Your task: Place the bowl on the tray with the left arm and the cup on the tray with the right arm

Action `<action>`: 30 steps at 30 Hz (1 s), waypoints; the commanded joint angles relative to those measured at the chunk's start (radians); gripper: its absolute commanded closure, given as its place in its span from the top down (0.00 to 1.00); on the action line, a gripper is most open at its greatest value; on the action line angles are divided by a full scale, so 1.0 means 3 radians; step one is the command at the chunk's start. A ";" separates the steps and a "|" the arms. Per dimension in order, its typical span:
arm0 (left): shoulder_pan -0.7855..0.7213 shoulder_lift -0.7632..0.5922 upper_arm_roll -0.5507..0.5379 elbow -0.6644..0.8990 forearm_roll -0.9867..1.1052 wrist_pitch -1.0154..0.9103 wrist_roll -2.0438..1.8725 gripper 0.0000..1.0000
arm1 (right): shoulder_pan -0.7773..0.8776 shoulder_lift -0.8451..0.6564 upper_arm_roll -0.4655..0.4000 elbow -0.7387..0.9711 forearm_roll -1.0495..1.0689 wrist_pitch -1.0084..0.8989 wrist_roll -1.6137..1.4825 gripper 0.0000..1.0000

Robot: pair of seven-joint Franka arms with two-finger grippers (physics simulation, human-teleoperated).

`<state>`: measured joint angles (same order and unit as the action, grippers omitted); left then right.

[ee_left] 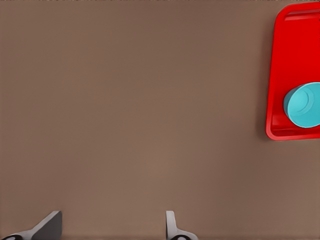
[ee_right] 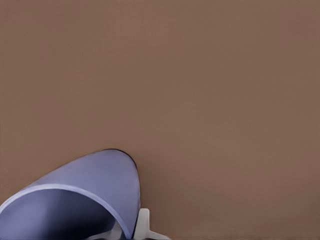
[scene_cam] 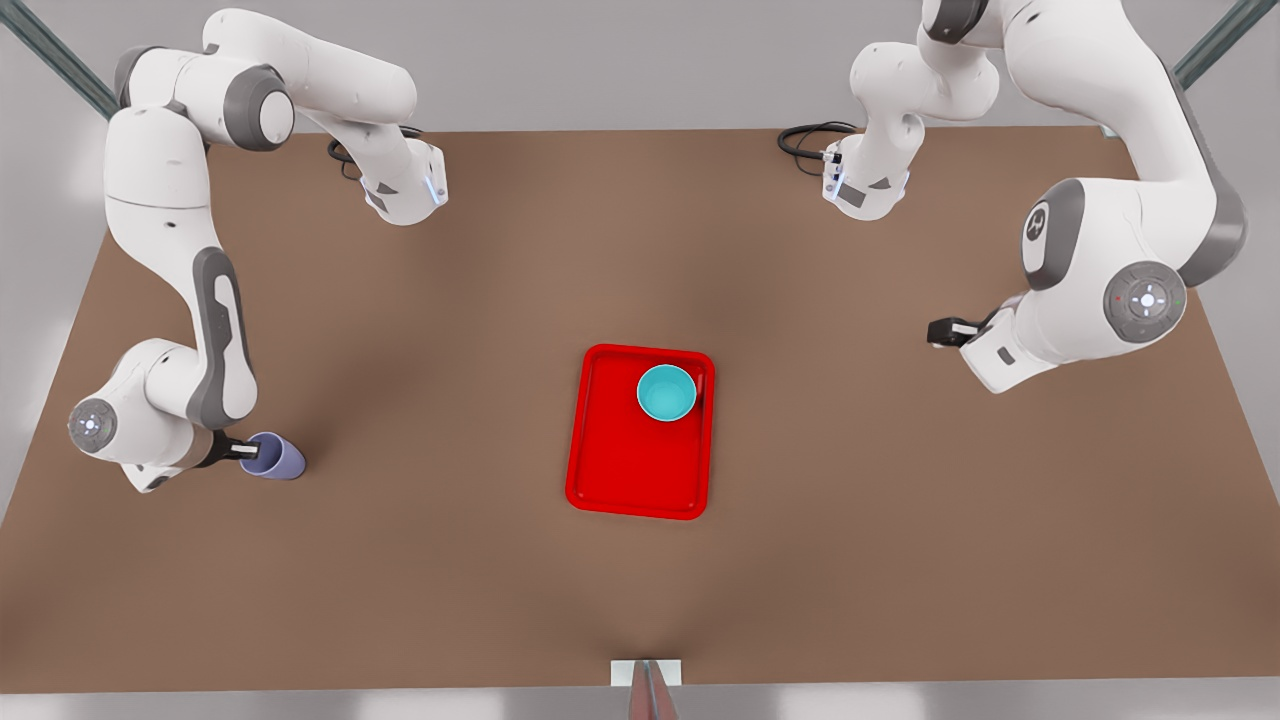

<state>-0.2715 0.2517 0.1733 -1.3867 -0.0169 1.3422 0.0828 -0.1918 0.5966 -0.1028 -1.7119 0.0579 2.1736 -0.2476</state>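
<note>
right up against my right wrist camera is the cup [ee_right: 85, 192], lavender, rim toward the lens, with one pale finger [ee_right: 142, 225] of the right gripper [scene_cam: 238, 451] pressed against the outside of its wall and another inside the rim, so i read that gripper as clamped on the cup's wall. in the front view the cup [scene_cam: 275, 456] sits well away from the tray [scene_cam: 640, 480], off toward the front view's left, on the brown table [scene_cam: 900, 560]. the teal bowl [scene_cam: 667, 392] is already inside the tray, upright, in the far corner toward the front view's right, close to the rim. my left gripper [scene_cam: 945, 331] hangs well off the tray toward the front view's right, holding nothing; the left wrist view shows its fingers [ee_left: 47, 227] spread apart over bare table, with the tray [ee_left: 280, 75] and bowl [ee_left: 304, 105] off at the edge.
</note>
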 commanded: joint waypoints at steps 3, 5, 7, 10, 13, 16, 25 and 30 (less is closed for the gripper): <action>0.0000 0.0000 0.0000 0.0005 0.0005 0.0000 0.0000 1.00 | 0.0000 -0.0005 0.0000 0.0000 -0.0004 0.0000 0.0002 0.21; 0.0000 0.0000 0.0000 0.0005 0.0010 0.0000 0.0005 1.00 | 0.0005 -0.0005 0.0010 0.0021 -0.0121 0.0000 0.0007 0.21; 0.0000 0.0005 0.0000 0.0005 0.0010 0.0000 0.0005 1.00 | 0.0000 0.0001 0.0010 0.0026 -0.0127 0.0000 0.0002 0.21; 0.0000 0.0005 0.0005 0.0000 0.0005 0.0000 0.0005 1.00 | 0.0000 -0.0010 0.0026 0.0031 -0.0116 -0.0005 -0.0059 0.21; 0.0000 0.0010 0.0005 0.0005 0.0010 0.0005 0.0005 1.00 | 0.0031 -0.0040 0.0082 0.0036 -0.0091 -0.0010 -0.0039 0.21; 0.0005 0.0005 0.0005 0.0005 0.0005 0.0005 0.0005 1.00 | 0.0087 -0.0102 0.0128 0.0097 -0.0076 -0.0066 -0.0023 0.21; 0.0005 0.0005 0.0026 0.0005 0.0015 0.0010 0.0005 1.00 | 0.0460 -0.0051 0.0317 0.0322 0.0088 -0.0337 0.0314 0.21; 0.0000 0.0010 0.0026 0.0005 0.0010 0.0010 0.0005 1.00 | 0.0701 -0.0040 0.0434 0.0624 0.0088 -0.0762 0.0897 0.21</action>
<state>-0.2712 0.2533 0.1810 -1.3852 -0.0137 1.3453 0.0844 0.0193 0.5844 0.0320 -1.5181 0.0920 1.9422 0.0399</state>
